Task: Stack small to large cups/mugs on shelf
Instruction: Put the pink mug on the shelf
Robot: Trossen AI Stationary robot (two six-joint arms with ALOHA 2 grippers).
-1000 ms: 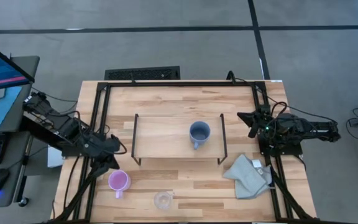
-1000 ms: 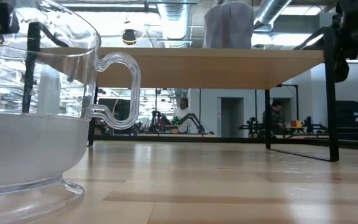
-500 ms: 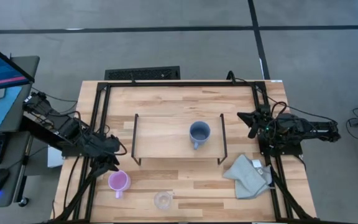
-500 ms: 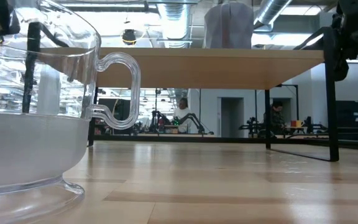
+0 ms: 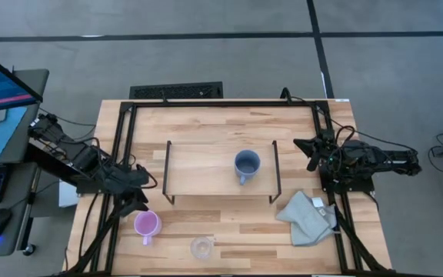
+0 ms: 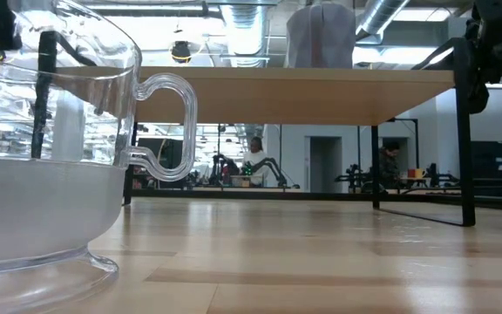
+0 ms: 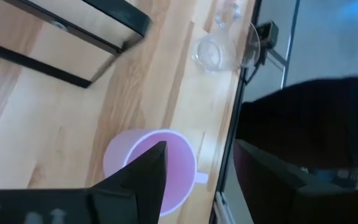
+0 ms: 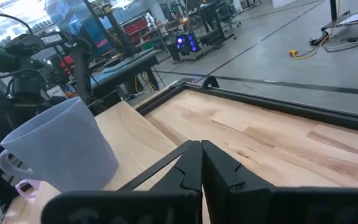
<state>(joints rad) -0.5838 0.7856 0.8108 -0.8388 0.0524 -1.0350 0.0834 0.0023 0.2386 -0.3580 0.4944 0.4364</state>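
The pink mug stands on the counter at lower left, probably light and rigid, best pinched by its rim. The left hand, spread, hovers above it. The glass cup looks fragile. The blue-grey mug sits on the shelf. The right hand, pressed together, waits mid-right. The pink mug's handle is partly hidden.

Left gripper extended low at table's left side, fingers parted; right gripper parked at right edge, fingers together.
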